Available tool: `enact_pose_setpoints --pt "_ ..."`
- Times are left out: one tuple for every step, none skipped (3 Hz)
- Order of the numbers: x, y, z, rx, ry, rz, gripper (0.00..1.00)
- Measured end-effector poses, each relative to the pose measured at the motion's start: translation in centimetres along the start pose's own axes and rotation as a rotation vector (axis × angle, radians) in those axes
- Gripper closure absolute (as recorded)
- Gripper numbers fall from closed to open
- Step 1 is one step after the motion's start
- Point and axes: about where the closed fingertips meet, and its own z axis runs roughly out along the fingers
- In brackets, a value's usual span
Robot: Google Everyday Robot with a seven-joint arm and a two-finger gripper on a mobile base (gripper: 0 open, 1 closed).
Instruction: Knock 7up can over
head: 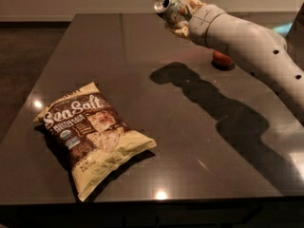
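Observation:
The 7up can (167,6) is off the table, held tilted in the air near the top of the view with its silver top facing the camera. My gripper (181,16) is shut on it, with pale fingers (192,4) wrapped around its lower part. The white arm (247,46) reaches in from the right, above the far half of the dark table (142,46). The arm and can cast a shadow on the tabletop below.
A sea salt chip bag (92,134) lies flat at the front left of the table. A red apple (221,59) sits at the back right, partly hidden under the arm. The table's front edge runs along the bottom.

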Motion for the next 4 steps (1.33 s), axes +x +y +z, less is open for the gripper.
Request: enact_pose_setpoints --pt "-0.6 -0.8 -1.0 0.016 -0.036 -0.129 1.00" --pt "-1.5 -0.6 -0.8 0.018 -0.053 -0.218 1.00" --pt "-1.5 -0.8 -0.8 0.018 -0.050 -0.232 1.00" --pt "-1.6 -1.4 -0.9 0.020 -0.048 -0.284 1.00"
